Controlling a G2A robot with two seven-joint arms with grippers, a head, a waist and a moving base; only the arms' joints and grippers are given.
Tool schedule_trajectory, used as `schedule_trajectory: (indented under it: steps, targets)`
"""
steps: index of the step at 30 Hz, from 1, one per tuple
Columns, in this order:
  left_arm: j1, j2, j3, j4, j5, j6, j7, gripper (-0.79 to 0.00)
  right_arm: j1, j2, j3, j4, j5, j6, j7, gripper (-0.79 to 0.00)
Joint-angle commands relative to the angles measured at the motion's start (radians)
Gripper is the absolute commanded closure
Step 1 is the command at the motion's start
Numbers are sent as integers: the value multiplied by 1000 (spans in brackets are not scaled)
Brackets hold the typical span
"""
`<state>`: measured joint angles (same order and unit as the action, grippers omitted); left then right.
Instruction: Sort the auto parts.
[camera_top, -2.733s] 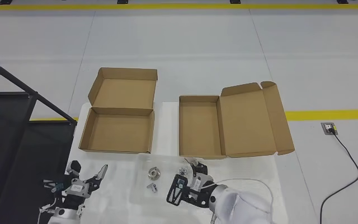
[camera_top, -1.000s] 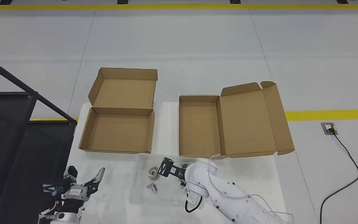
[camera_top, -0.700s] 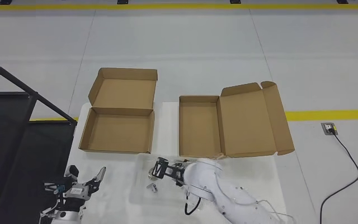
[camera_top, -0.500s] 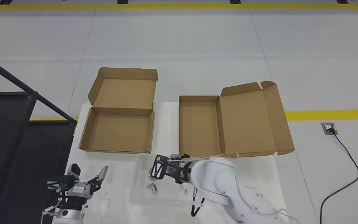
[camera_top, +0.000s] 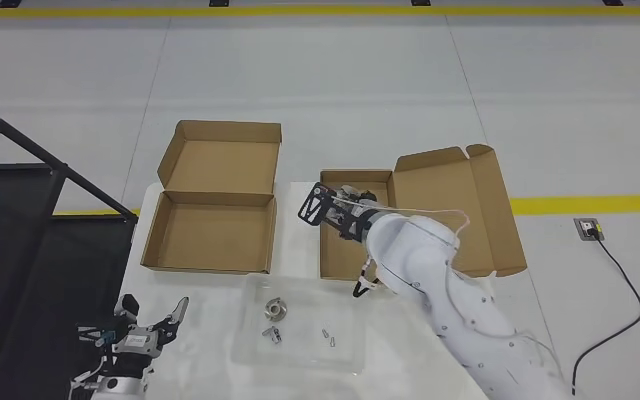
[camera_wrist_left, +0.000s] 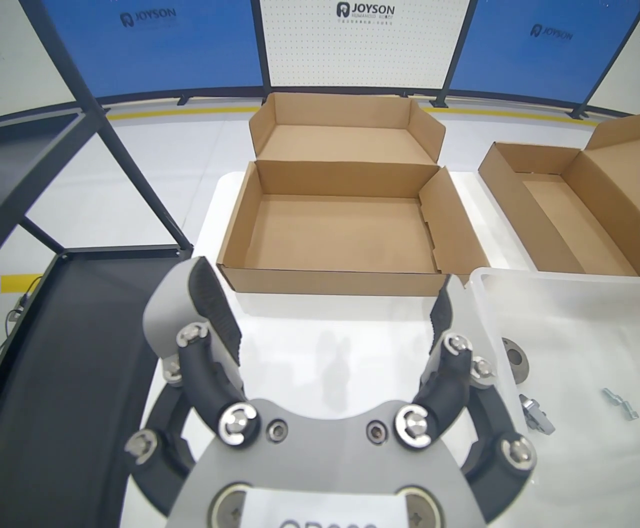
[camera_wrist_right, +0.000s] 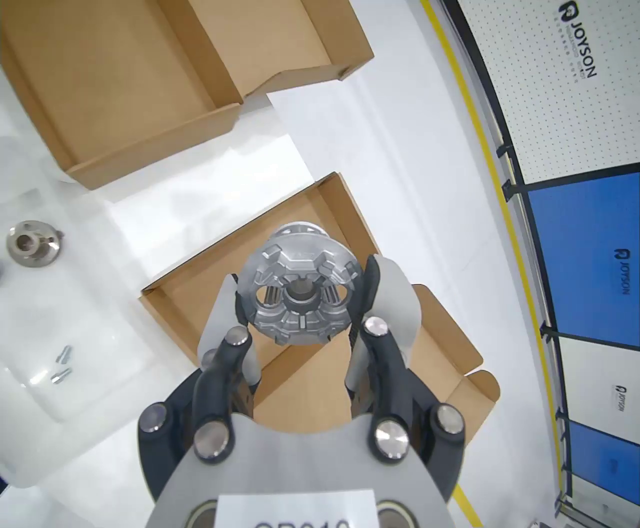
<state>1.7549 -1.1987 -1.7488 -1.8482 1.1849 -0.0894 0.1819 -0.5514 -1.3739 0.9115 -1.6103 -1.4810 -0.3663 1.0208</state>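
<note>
Wheel-shaped metal part (camera_wrist_right: 298, 292) sits clamped in your right gripper (camera_wrist_right: 303, 287) above the far part of the right-hand cardboard box (camera_top: 338, 250), while your left gripper (camera_wrist_left: 325, 295) hangs spread wide beside the clear tray (camera_wrist_left: 480, 274) holding a round flange (camera_top: 274, 311) and small pieces (camera_top: 326, 335)

Round silver hub (camera_wrist_right: 300, 295), spoked face toward us, clamped in the right gripper (camera_wrist_right: 301, 286) above the right box (camera_top: 340, 255). In the clear tray (camera_top: 300, 352) we note a flanged bushing (camera_top: 274, 310), a small clip (camera_top: 271, 334) and possibly two screws (camera_top: 327, 338).
</note>
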Motion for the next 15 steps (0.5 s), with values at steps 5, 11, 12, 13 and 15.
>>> schedule_trajectory:
  steps: [5,11,12,13,15]
  targets:
    - [0,0,1,0,0,0,0,-785,-4,1,1,-13,12,-2,-8,0]
    - [0,0,1,0,0,0,0,-785,-4,1,1,-13,12,-2,-8,0]
    - [0,0,1,0,0,0,0,-785,-4,1,1,-13,12,-2,-8,0]
    - [0,0,1,0,0,0,0,-785,-4,1,1,-13,12,-2,-8,0]
    - [0,0,1,0,0,0,0,-785,-16,1,6,6,13,15,-19,0]
